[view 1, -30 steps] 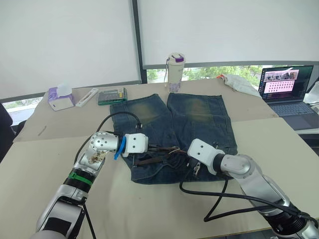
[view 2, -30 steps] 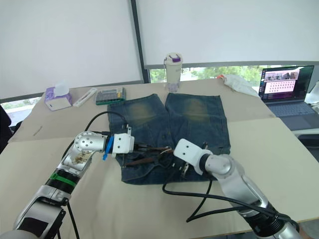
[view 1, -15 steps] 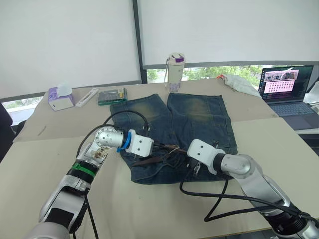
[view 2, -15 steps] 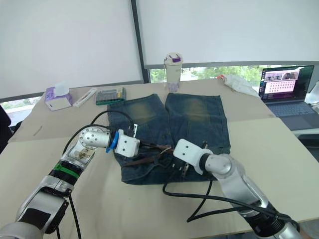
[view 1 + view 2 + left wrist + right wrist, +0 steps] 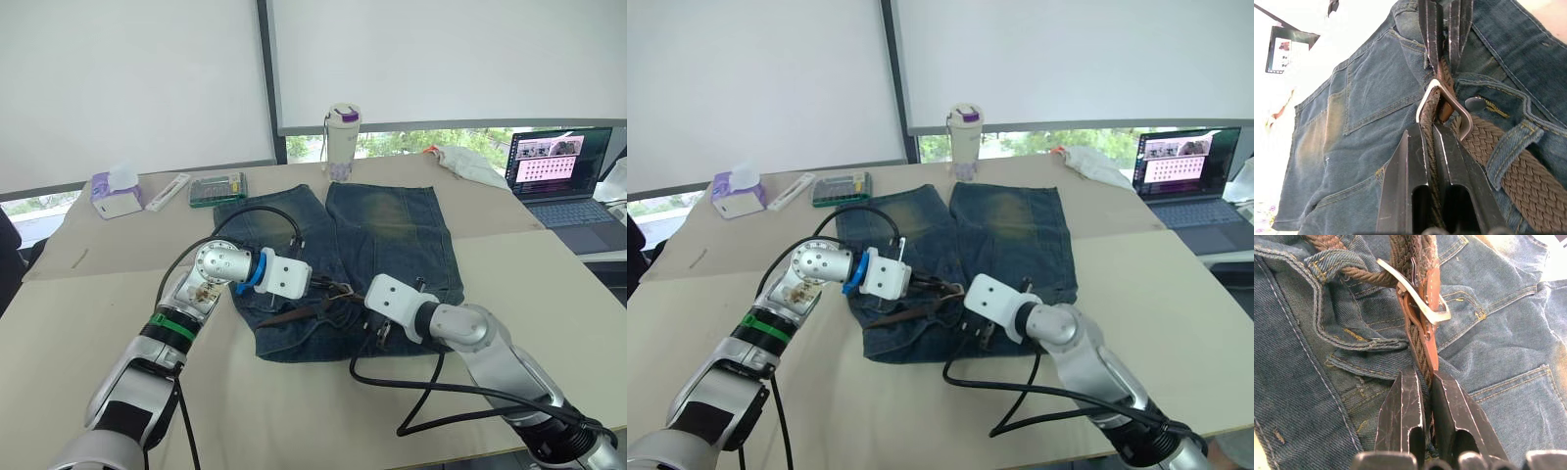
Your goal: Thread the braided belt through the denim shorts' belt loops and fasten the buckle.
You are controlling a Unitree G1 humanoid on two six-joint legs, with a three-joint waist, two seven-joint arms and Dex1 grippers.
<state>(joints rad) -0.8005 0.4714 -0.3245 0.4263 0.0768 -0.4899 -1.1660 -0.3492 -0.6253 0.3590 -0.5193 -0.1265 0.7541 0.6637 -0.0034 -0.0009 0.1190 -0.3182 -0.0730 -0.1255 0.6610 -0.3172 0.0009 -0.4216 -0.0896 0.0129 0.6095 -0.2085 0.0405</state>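
1. The left pincer (image 5: 1432,147) is pinched on the braided belt (image 5: 1518,171), its two black fingers pressed to either side of the strap right at the silver buckle (image 5: 1447,105).
2. The right pincer (image 5: 1422,382) is also clamped on the belt, gripping the strap just beside the buckle and its reddish leather end, facing the left pincer across the waistband.
3. The belt runs under one of the belt loops (image 5: 1508,147) beside a metal button; the buckle frame stands tilted above the denim.
4. The denim shorts (image 5: 392,230) lie flat on the surface (image 5: 98,294), waistband nearest the robot, legs with yellowish faded patches pointing away.
5. Black cables curl over the shorts by the left arm and loop across the surface by the right arm.
6. Along the far edge stand a tumbler (image 5: 343,142) with a purple lid, a green case (image 5: 217,188), a white stick-like item, and a tissue box (image 5: 115,194); all well apart from the shorts' waistband.
7. An open laptop (image 5: 558,171) sits on the far right, with a crumpled white cloth (image 5: 465,162) near it.
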